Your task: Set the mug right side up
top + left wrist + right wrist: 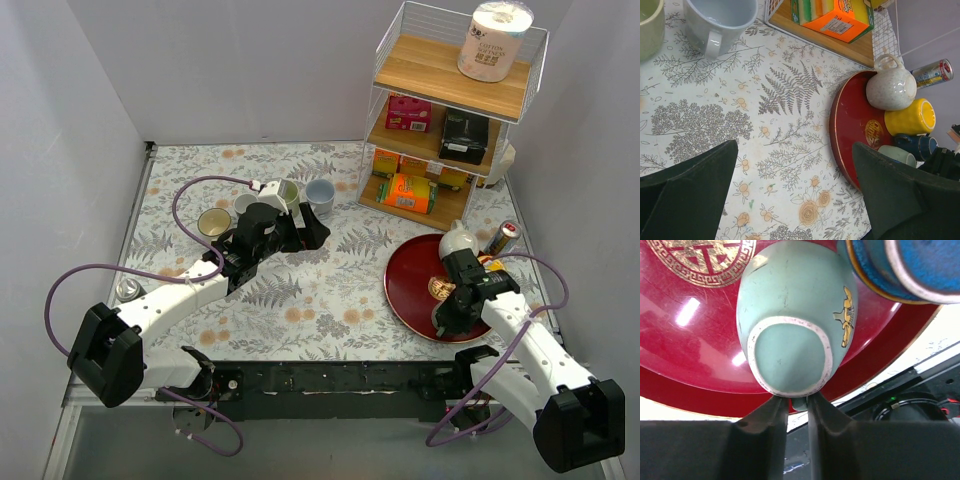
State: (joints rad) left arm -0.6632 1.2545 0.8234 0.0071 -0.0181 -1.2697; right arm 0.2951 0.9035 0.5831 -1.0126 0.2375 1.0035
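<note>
Top view, left arm [180,295]: reaches to the back-left of the desk [330,290], its end beside a cluster of upright cups [215,222].
Top view, right arm [520,340]: bent over the near edge of the red tray [405,290], in front of the wire shelf [450,100].
Left wrist, left fingers [690,195]: spread wide, holding nothing, above the bare patterned desk.
Left wrist, tray load: a white speckled mug [890,87] upside down, a yellow cup [912,117] upside down, a blue cup [920,145], and the teal mug [896,154] at the near rim.
Right wrist, teal mug: upside down on the red tray, base toward the camera, just beside the blue cup.
Right wrist, right fingers [772,415]: narrow, pinched on the teal mug's handle.
</note>
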